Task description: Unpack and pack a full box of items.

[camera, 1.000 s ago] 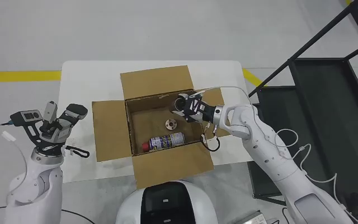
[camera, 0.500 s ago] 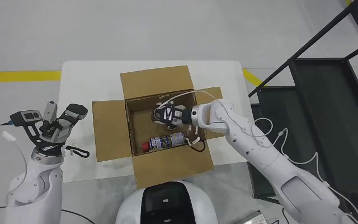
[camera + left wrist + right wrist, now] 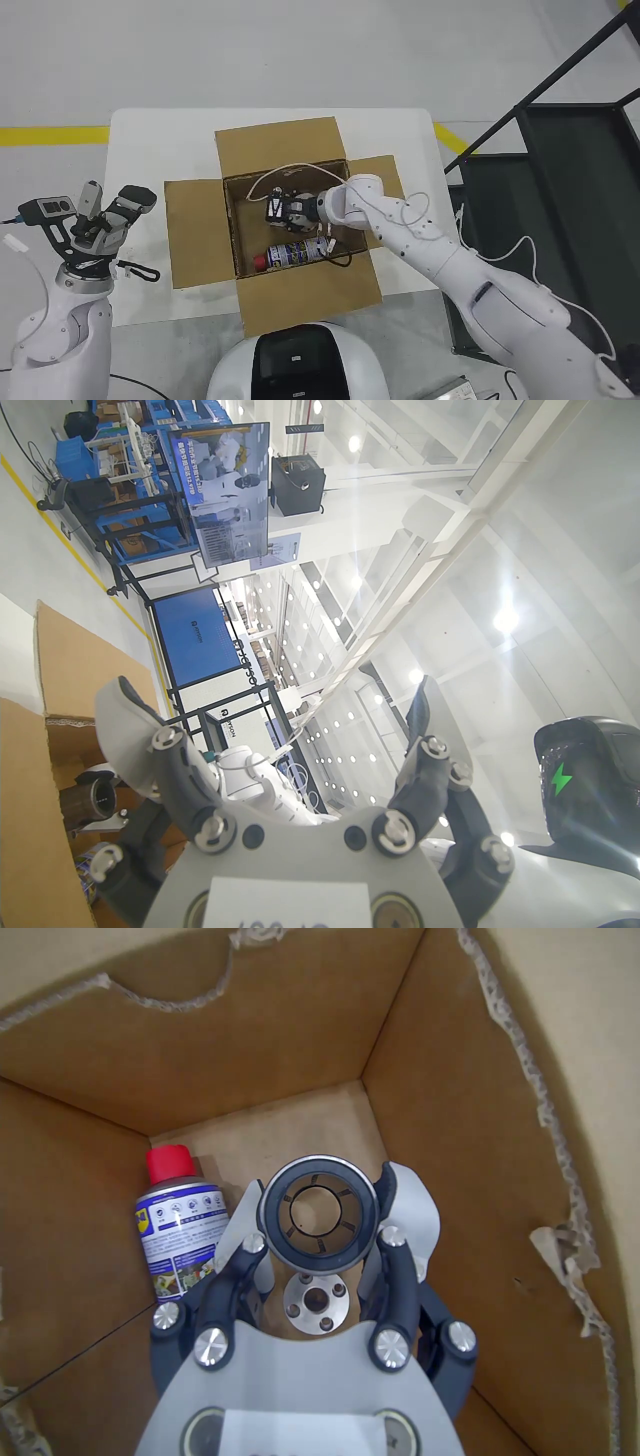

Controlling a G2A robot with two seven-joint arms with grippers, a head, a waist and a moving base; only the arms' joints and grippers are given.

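The box [image 3: 280, 150] sits open in the middle of the white table [image 3: 150, 140], all four flaps folded out flat. From above, the right gripper [image 3: 283, 212] is down inside it, near the middle of the floor, with its arm coming in over the right-hand flap. A spray can [image 3: 295, 253] lies on its side along the box wall nearest the robot, red cap toward the left wall. The left gripper [image 3: 110, 203] hangs just off the table's left edge, well apart from the box.

From the left wrist, the left gripper [image 3: 267, 700] points up toward the hall ceiling, its two fingers [image 3: 125, 720] spread wide with nothing between them. One flap of the box [image 3: 75, 660] shows to the side, and past its edge you can make out a metal ring [image 3: 97, 797] inside the box.

From the right wrist, the right gripper [image 3: 322, 1188] is clamped on the metal ring [image 3: 317, 1220], a short hollow sleeve with a dark rim, one finger on each side. A round flange [image 3: 315, 1303] with bolt holes lies flat on the floor of the box [image 3: 450, 1128], under the ring and between the fingers. The spray can [image 3: 180, 1228] lies just beside it against a wall, cap toward a corner. Whether the ring touches the floor I cannot tell.
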